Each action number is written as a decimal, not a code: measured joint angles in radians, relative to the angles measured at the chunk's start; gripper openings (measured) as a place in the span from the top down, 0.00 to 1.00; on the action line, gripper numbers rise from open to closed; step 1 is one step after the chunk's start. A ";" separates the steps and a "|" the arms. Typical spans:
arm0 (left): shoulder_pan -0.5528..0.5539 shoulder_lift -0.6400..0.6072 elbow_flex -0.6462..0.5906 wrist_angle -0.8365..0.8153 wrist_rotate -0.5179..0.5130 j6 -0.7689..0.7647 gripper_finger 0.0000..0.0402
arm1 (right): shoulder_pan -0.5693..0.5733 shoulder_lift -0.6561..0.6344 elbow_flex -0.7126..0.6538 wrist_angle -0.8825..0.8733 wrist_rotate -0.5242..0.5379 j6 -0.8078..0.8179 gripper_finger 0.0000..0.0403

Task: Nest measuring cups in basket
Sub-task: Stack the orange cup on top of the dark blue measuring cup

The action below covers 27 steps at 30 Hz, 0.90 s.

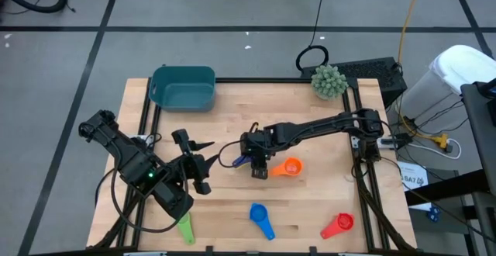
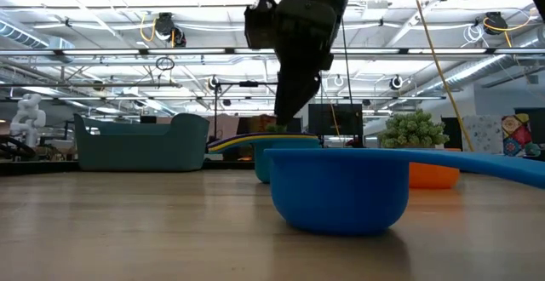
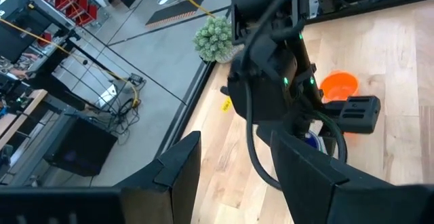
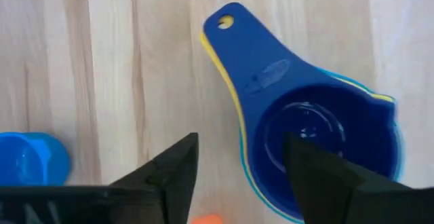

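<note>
The right gripper [image 1: 259,168] hangs over the middle of the wooden table [image 1: 308,104], well in front of the teal-blue rectangular plastic basket [image 1: 183,87], and its two dark fingers [image 4: 169,166] stand apart with nothing between them. Directly beneath it, in the right wrist view, sits a small nest of plastic measuring cups: a dark purple-blue scoop [image 4: 298,108] on top, with a yellow edge [image 4: 224,81] and a light blue edge [image 4: 359,88] showing from under it. So three cups look stacked, judging by those rims, though the lower ones are mostly hidden and I cannot count them for certain.

The stack lies on bare wood, not in the basket, which shows nothing inside from above. An orange measuring cup [image 1: 288,167] lies just beside the stack, on the side away from the basket. A blue measuring cup [image 1: 260,216], a red measuring cup [image 1: 339,224] and a green measuring cup [image 1: 186,227] lie near the front edge, well apart from the basket and from one another.

The left gripper [image 1: 194,163] waits on the basket's side of the table, in front of it, its fingers [image 3: 173,170] apart and empty.

By my reckoning the nesting is under half done: four cups remain loose, and the whole set has yet to go into the basket.
</note>
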 joint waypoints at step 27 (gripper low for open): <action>0.001 0.000 0.000 0.042 -0.002 0.013 0.55 | 0.173 -0.186 -0.186 -0.398 0.157 0.136 0.48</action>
